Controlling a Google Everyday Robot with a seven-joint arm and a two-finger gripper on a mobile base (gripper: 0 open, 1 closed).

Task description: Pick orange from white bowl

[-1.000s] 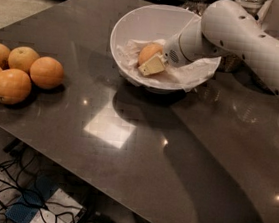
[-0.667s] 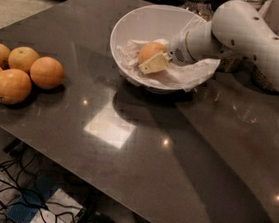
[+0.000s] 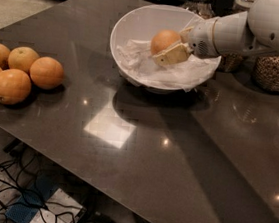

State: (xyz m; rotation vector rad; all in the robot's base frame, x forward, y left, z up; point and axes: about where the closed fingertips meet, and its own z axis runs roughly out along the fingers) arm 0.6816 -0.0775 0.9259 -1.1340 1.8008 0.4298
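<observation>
Claw [image 3: 171, 45] sits inside the white bowl [image 3: 125, 27], closed around the orange [image 3: 163, 39]. One tan finger [image 3: 172, 55] presses against the fruit's lower side at about 5 o'clock, and a second pale part shows at its 2 o'clock edge. The orange is pale yellow-orange and sits in the bowl's middle, above the crumpled white paper [image 3: 135, 58] that lines the bowl. Whether it touches the paper cannot be told. The white arm [image 3: 270, 23] reaches in from 2 o'clock, crossing the bowl's right rim.

The bowl stands on the dark, glossy surface [image 3: 184, 159], toward 12 o'clock of it, and casts a shadow at its 6 o'clock side. A bright square reflection [image 3: 110, 128] lies on the surface just beyond that shadow, toward 7 o'clock of the bowl.

At 9 o'clock of the surface, well apart from the bowl, a cluster of deeper-orange oranges [image 3: 18, 69] lies close together near the left edge. At 3 o'clock of the bowl, behind the arm, stand glass jars of grains [image 3: 274, 73], partly hidden by it.

Below the surface's near edge, at 7 o'clock, dark cables [image 3: 0, 188] tangle on the floor.
</observation>
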